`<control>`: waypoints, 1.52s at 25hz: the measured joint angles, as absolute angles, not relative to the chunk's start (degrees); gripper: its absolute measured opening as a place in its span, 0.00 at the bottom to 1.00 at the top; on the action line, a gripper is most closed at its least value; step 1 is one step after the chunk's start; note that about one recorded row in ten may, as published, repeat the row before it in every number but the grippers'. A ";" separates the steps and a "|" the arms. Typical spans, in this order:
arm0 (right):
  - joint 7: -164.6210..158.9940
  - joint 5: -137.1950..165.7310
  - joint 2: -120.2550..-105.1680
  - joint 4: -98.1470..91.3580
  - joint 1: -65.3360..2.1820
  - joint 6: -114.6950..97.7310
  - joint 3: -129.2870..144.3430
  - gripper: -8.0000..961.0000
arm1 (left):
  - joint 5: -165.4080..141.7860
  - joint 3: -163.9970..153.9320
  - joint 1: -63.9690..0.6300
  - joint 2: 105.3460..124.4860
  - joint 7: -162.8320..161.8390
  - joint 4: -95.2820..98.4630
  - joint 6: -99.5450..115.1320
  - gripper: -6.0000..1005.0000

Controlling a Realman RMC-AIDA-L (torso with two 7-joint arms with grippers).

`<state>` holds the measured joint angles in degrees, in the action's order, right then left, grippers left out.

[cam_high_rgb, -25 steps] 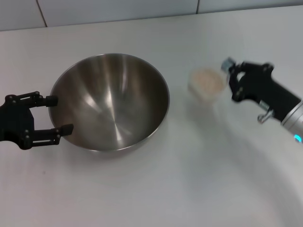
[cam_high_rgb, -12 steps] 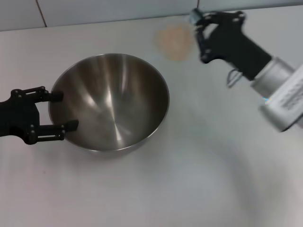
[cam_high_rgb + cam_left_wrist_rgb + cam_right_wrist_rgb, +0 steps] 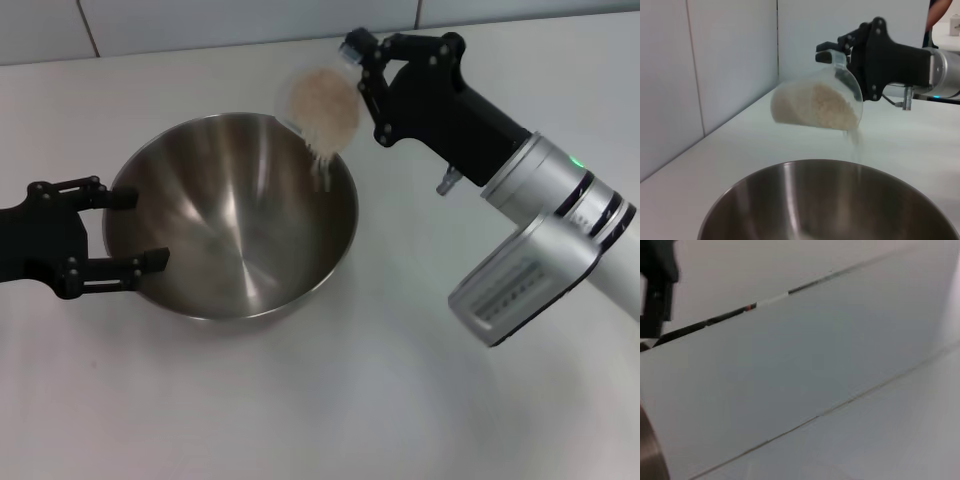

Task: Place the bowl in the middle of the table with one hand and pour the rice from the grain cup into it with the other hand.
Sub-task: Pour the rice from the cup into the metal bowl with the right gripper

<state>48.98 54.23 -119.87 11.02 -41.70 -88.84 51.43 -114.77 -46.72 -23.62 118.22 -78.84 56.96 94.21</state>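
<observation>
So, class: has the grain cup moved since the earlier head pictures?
Yes. The grain cup, held by the right gripper, has gone from the table beside the bowl up over its far rim, tipped and spilling rice.

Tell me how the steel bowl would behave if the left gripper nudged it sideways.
The bowl would probably slide easily: it sits on the smooth white table. Its rounded underside suggests it may rock or tip. It looks thin-walled and nearly empty, so likely light; the left gripper is open astride its rim.
</observation>
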 joint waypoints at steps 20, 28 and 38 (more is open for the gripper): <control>90.71 90.89 -119.88 17.98 -42.44 -81.16 17.94 0.08 | -114.73 -47.64 -23.84 118.30 -78.82 57.08 93.60 0.81; 106.91 91.07 -119.87 20.06 -41.95 -78.34 17.12 0.09 | -114.76 -47.67 -24.03 118.25 -78.96 57.14 93.51 0.81; 129.94 97.64 -119.88 22.81 -41.57 -74.91 10.95 0.10 | -114.80 -47.75 -24.77 118.21 -79.51 57.05 93.61 0.81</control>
